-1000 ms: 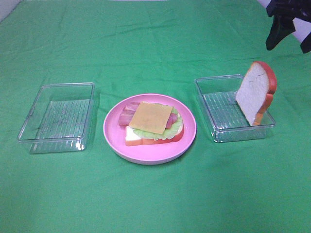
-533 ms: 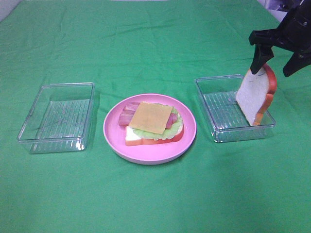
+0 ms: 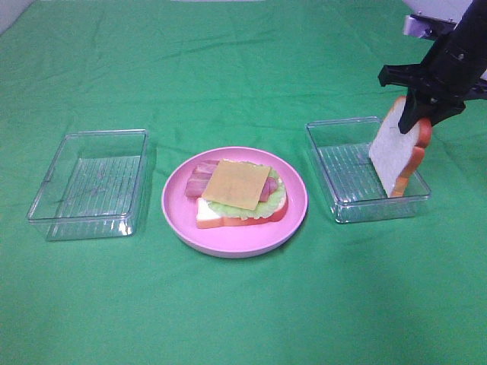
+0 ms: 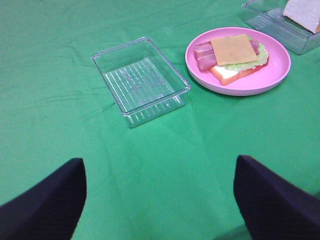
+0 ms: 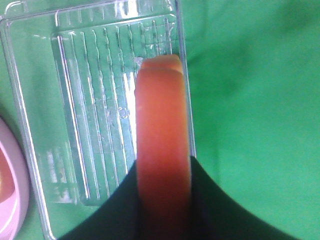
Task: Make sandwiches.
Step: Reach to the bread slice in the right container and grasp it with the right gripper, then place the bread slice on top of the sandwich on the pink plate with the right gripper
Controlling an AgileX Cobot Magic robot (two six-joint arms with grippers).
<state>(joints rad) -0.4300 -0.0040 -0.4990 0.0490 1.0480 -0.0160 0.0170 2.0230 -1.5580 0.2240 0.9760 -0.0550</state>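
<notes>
An open sandwich stack (image 3: pixel 237 190) lies on a round pink plate (image 3: pixel 176 220): a white bread slice, lettuce, bacon strips and a yellow cheese square on top. It also shows in the left wrist view (image 4: pixel 232 52). A second bread slice (image 3: pixel 392 156) with an orange-red crust stands on edge in the right clear box (image 3: pixel 342 163). My right gripper (image 3: pixel 423 114) is over its top. My right gripper (image 5: pixel 164 167) is closing on the slice. My left gripper (image 4: pixel 160 200) is open and empty, above bare cloth.
An empty clear box (image 3: pixel 91 182) sits left of the plate and shows in the left wrist view (image 4: pixel 140 75). Green cloth covers the table. The right box's wall (image 5: pixel 185 100) runs close beside the standing slice.
My right gripper has come down from the far right corner onto the top of the standing bread slice, and its fingers have closed in on the slice. The slice still stands in the box.
</notes>
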